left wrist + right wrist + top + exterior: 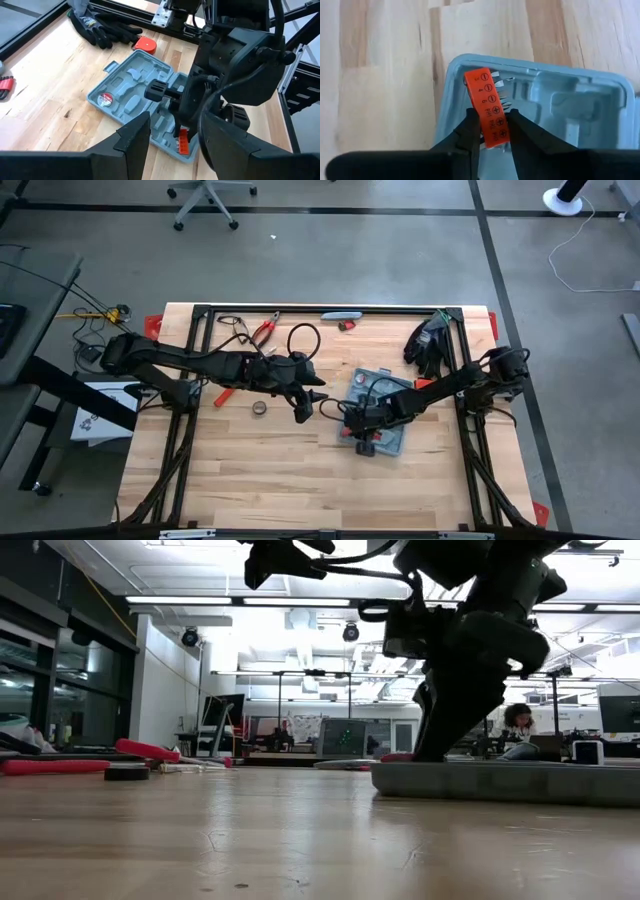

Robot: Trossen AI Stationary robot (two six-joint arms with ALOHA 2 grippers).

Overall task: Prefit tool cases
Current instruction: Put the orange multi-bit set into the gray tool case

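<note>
Right end effector [492,131] pinches flat orange bit holder [487,105] over moulded case [560,100].

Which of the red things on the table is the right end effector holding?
The orange-red bit holder, printed with screw-head symbols, pinched by the right end effector over a corner of the open tool case. The red-handled pliers lie untouched near the table's far edge.

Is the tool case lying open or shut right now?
Open. The tool case lies flat on the table with its moulded slots facing up, and the right gripper holds an orange bit holder over one corner.
</note>
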